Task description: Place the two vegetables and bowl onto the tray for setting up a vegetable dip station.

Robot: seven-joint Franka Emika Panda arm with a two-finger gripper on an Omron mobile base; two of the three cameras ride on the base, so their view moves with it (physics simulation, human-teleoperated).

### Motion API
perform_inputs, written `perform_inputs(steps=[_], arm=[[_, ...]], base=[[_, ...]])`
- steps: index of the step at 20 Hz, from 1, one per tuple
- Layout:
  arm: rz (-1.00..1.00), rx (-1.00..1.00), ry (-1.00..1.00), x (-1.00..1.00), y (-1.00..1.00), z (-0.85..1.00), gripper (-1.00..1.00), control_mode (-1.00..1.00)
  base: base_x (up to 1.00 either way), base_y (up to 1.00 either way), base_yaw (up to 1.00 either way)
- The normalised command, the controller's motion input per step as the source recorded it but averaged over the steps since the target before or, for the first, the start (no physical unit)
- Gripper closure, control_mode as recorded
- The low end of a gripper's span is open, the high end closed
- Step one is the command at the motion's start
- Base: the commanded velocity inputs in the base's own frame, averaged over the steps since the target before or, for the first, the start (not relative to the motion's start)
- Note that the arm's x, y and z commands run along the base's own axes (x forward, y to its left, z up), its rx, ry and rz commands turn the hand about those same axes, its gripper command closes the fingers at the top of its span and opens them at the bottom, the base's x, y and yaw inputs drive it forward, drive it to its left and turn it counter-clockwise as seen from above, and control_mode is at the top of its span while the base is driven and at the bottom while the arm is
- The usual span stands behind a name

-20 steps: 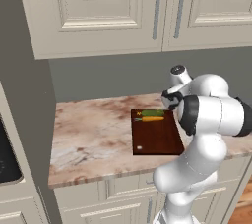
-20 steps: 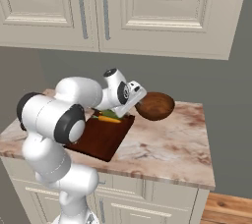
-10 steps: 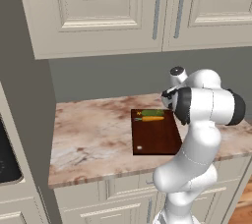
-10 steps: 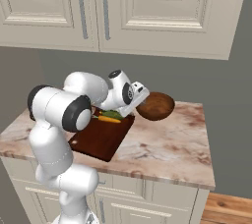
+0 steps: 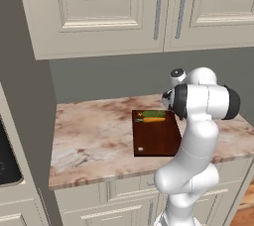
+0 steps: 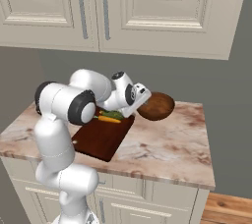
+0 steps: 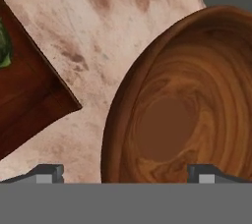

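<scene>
Fingers (image 7: 125, 171) spread wide and empty straddle the bowl (image 7: 187, 110) rim at lower frame; with both vegetables (image 6: 109, 117) on the tray (image 6: 103, 137), closing comes next.

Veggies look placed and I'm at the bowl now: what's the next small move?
Probably ease the open gripper down so its fingertips straddle the bowl rim, then close. The bowl stands on the counter, off the tray.
</scene>
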Motion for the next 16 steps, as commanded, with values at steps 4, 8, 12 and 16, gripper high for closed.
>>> perform_inputs(steps=[4,8,12,16], arm=[[0.0,0.0,0.0,0.01,0.0,-0.22,-1.0,-1.0],[0.0,0.0,0.0,0.06,0.0,-0.21,1.0,-1.0],[0.0,0.0,0.0,0.04,0.0,-0.04,1.0,-1.0],[0.0,0.0,0.0,0.0,0.0,0.0,1.0,-1.0]], base=[[0.0,0.0,0.0],[0.0,0.0,0.0],[0.0,0.0,0.0],[0.0,0.0,0.0]])
